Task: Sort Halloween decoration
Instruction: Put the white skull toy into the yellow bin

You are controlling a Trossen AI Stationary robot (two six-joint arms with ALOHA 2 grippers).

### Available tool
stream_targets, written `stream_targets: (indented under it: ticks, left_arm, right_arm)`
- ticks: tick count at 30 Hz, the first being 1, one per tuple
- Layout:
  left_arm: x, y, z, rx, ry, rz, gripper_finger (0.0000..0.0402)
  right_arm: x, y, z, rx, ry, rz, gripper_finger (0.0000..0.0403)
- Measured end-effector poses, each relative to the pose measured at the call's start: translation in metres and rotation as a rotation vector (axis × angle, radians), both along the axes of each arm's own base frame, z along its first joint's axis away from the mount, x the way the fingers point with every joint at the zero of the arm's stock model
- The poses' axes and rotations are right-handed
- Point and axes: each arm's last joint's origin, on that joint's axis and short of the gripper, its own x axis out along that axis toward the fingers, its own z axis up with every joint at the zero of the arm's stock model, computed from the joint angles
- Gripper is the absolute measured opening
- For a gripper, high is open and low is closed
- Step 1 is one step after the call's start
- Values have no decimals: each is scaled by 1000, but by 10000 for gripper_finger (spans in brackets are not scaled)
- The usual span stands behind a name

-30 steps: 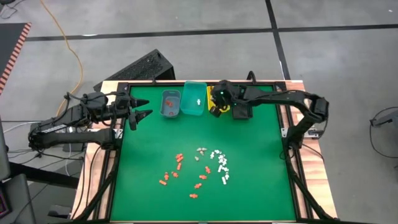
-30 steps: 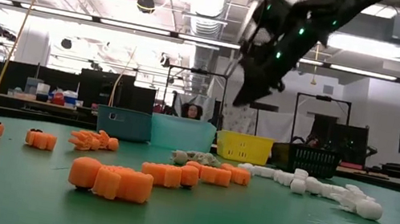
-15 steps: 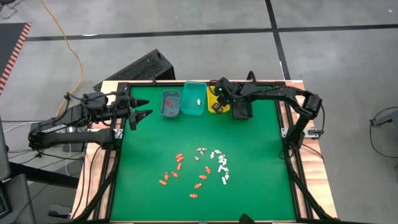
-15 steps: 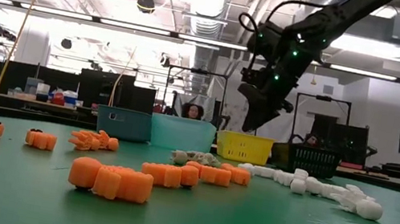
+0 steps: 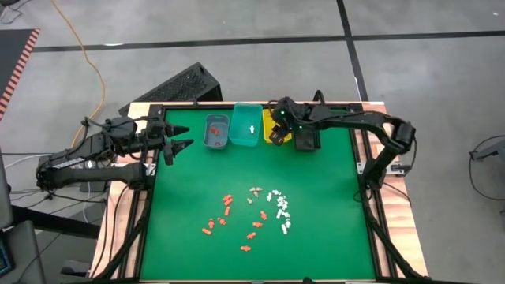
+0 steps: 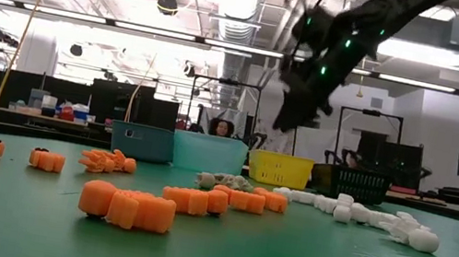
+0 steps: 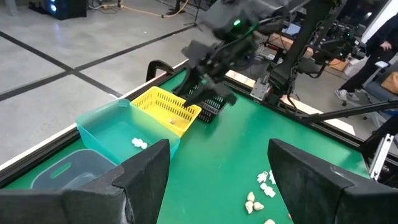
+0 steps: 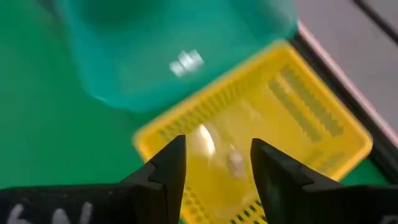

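High view shows a green table [image 5: 316, 237] with two dark arms over it. At the far edge sit four small bins in a row: a blue bin [image 5: 217, 131], a teal bin [image 5: 246, 125], a yellow bin [image 5: 271, 125] and a black bin [image 5: 306, 140].

The right gripper [image 5: 274, 134] hangs over the yellow bin, up in the air. In the right wrist view its two dark fingers [image 8: 163, 174] stand apart, and nothing is between them. Below them, inside the yellow bin [image 8: 292, 124], lies one pale little piece [image 8: 217, 149], a bit blurry. One white piece [image 8: 186, 62] lies in the teal bin [image 8: 124, 50].

The left gripper [image 5: 178, 145] waits near the left edge of the table, beside the blue bin. Its fingers are wide open and hold nothing.

Most of the Halloween decoration [image 5: 256, 211] is spread in the middle of the table, well apart from the bins. The orange pieces [image 5: 229, 217] lie on the left side of the bunch. The white pieces [image 5: 281, 207] lie on the right side. A few tan pieces [image 5: 254, 192] sit between them, at the far end of the bunch. Some orange bits are in the blue bin too.

Low view shows the orange pieces [image 6: 128, 207] close up and the white pieces [image 6: 364, 215] off to the right, with the bins behind them.
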Motion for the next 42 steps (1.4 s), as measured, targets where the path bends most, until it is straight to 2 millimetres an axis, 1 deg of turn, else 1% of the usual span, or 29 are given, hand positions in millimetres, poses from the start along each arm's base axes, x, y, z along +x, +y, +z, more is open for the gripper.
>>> stream_targets:
  ticks: [3,6,9,11,15,18,21,23,25,27,32,35,38,42]
  left_arm:
    - [0,0,0,1,-5,0,261]
    - [0,0,1,1,-6,0,261]
    - [0,0,1,0,-6,-1,261]
    - [0,0,1,0,-7,-1,261]
    - [0,0,1,0,-6,-1,261]
    - [0,0,1,-1,-6,-1,261]
    - [0,0,0,-1,-5,-1,261]
    - [0,0,0,-4,-2,-3,261]
    - [0,0,0,-9,-3,-3,261]
    - [0,0,0,-9,-3,-3,261]
    - [0,0,0,-16,-5,-10,261]
    - [0,0,0,-26,-8,-9,261]
    - [0,-1,0,-28,-8,-17,261]
    - [0,-1,0,-31,-7,-25,261]
  right_arm:
    - [-2,19,25,-21,-97,89,172]
    - [-2,45,44,-22,-175,191,168]
    - [2,75,52,-22,-199,289,166]
    - [6,96,52,-11,-200,352,166]
    - [21,136,38,-11,-152,427,166]
    - [34,160,17,-24,-92,471,164]
    - [46,176,-6,-25,-37,504,163]
    - [52,183,-22,-20,6,521,163]
    - [57,187,-38,-11,50,528,163]
    - [60,188,-50,-3,81,528,163]
    - [67,185,-70,6,125,515,163]
    - [67,180,-72,12,136,514,163]
    - [69,176,-70,14,115,508,163]
    - [70,176,-72,18,117,516,163]
